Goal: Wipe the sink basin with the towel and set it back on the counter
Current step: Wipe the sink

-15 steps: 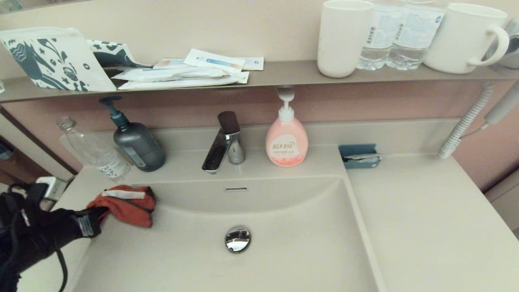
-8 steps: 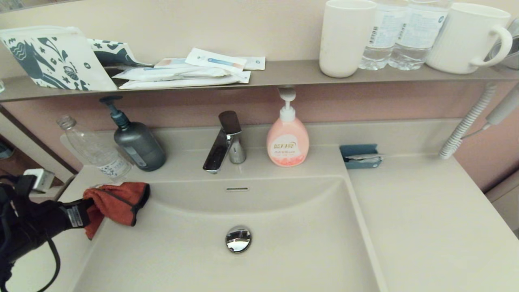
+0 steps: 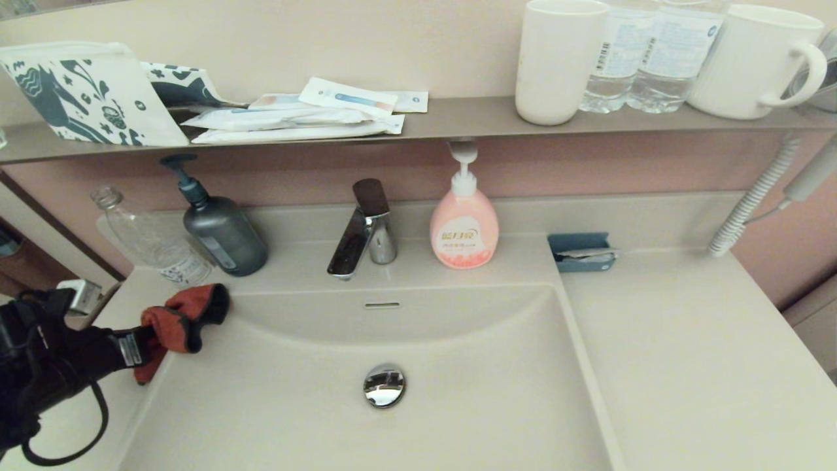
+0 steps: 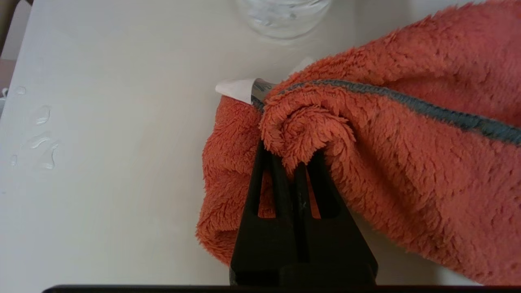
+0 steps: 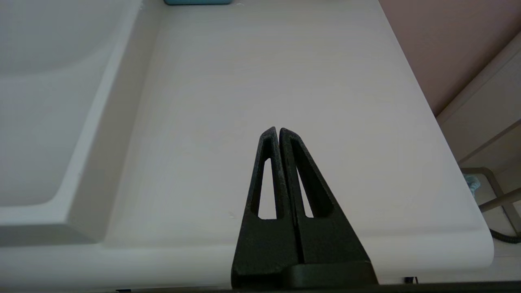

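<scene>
The orange-red towel (image 3: 184, 314) hangs bunched from my left gripper (image 3: 149, 338), which is shut on it at the sink basin's (image 3: 458, 405) far left rim. Part of the cloth lies over the left counter strip (image 3: 127, 294). In the left wrist view the fuzzy towel (image 4: 386, 162) with its dark trim folds around my closed left gripper (image 4: 291, 156) above the pale counter (image 4: 101, 142). My right gripper (image 5: 279, 132) is shut on nothing, parked over the right counter (image 5: 264, 73); it does not show in the head view. The chrome drain plug (image 3: 384, 385) sits mid-basin.
A clear bottle (image 3: 150, 242) and a dark pump bottle (image 3: 219, 229) stand just behind the towel. The faucet (image 3: 361, 229), the pink soap bottle (image 3: 463, 222) and a blue holder (image 3: 580, 252) line the back. A wall shelf (image 3: 431, 121) carries cups and packets.
My left gripper has shifted the towel a little along the basin's left rim. The cloth is now more bunched. The right arm has not moved.
</scene>
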